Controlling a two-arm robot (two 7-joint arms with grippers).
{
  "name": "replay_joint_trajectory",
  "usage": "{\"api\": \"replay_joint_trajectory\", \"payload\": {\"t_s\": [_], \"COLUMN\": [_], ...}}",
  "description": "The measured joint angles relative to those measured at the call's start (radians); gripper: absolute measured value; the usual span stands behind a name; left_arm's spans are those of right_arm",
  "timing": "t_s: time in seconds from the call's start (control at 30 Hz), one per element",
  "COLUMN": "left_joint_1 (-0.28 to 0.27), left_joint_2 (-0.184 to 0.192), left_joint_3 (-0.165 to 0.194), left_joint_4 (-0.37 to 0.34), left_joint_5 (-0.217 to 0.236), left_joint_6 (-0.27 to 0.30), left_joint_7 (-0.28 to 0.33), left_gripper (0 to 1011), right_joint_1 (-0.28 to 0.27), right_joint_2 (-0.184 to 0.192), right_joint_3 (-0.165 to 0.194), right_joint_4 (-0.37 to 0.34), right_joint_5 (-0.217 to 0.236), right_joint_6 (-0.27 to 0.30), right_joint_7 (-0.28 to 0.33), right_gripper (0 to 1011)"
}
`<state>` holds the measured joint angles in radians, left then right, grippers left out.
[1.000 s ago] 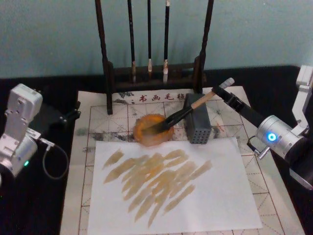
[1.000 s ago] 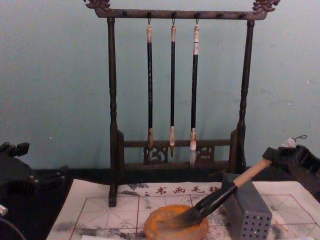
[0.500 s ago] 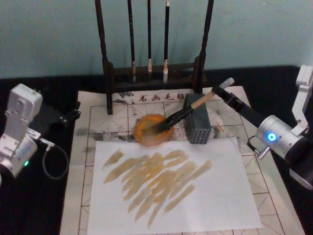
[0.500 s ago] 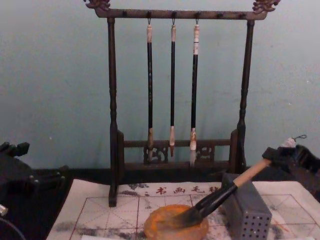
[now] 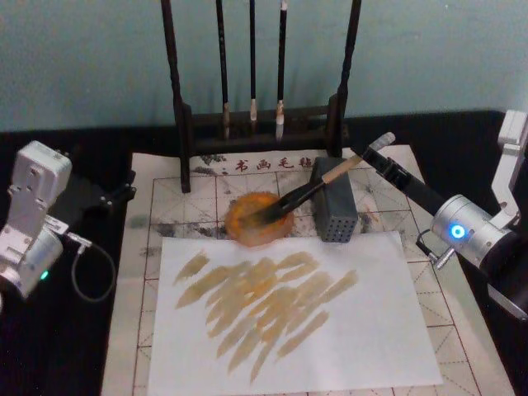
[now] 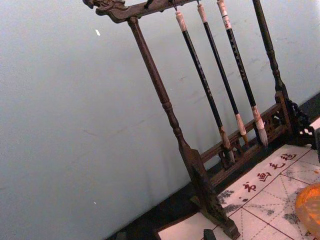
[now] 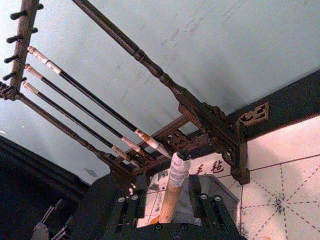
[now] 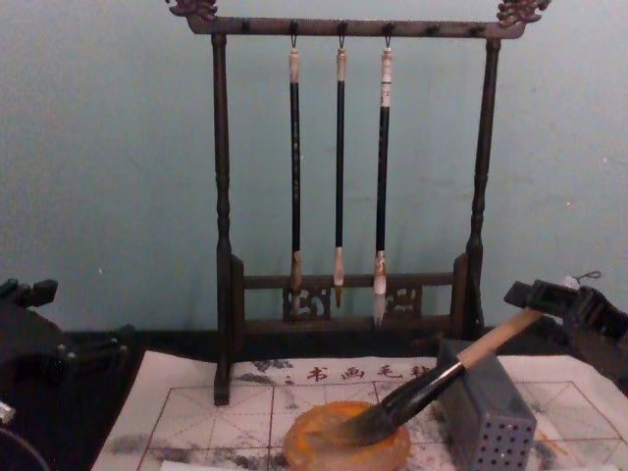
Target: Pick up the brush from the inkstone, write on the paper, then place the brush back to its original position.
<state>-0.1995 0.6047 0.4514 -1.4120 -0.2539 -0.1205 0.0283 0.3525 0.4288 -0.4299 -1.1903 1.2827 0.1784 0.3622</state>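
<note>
1. The right hand [image 5: 381, 155] sits at about 2 o'clock of the head view, its two dark fingers [image 7: 129, 206] spread on either side of the brush's upper handle; in the right wrist view a gap shows on each side of the handle, so the hand is open around it rather than clamped.
2. The brush [image 5: 309, 188] lies tilted: its dark bushy tip rests in the inkstone [image 5: 259, 219], the light-wood handle leans across the top of the grey perforated block [image 5: 333, 209], and the whitish end cap points toward 2 o'clock between the fingers.
3. The inkstone sits just at 9 o'clock of the grey block, on the gridded practice sheet [image 5: 168, 198] with its row of red printed characters.
4. A plain white sheet [image 5: 371, 330] lies at 6 o'clock of the inkstone, marked with many tan slanting strokes.
5. A dark wooden rack [image 8: 220, 196] stands at 12 o'clock behind the inkstone, with three thin brushes [image 8: 339, 167] hanging from it.
6. The left hand [image 5: 111, 196] is held at 9 o'clock above the dark counter [image 5: 91, 346], well apart from the sheet's things; I cannot tell whether it is open or closed.
</note>
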Motion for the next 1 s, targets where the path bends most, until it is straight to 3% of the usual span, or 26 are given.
{"api": "replay_joint_trajectory", "payload": {"t_s": [0.17, 0.53, 1.0], "left_joint_1": [0.0, 0.0, 0.0], "left_joint_2": [0.0, 0.0, 0.0], "left_joint_3": [0.0, 0.0, 0.0], "left_joint_4": [0.0, 0.0, 0.0], "left_joint_5": [0.0, 0.0, 0.0], "left_joint_6": [0.0, 0.0, 0.0], "left_joint_7": [0.0, 0.0, 0.0], "left_gripper": [1001, 1001, 1001], "right_joint_1": [0.0, 0.0, -0.002], "right_joint_2": [0.0, 0.0, 0.003], "right_joint_3": [0.0, 0.0, 0.002], "right_joint_4": [0.0, 0.0, -0.004], "right_joint_5": [0.0, 0.0, 0.008], "right_joint_6": [0.0, -0.001, -0.005], "right_joint_7": [0.0, 0.0, 0.005], "right_gripper": [686, 985, 1000]}}
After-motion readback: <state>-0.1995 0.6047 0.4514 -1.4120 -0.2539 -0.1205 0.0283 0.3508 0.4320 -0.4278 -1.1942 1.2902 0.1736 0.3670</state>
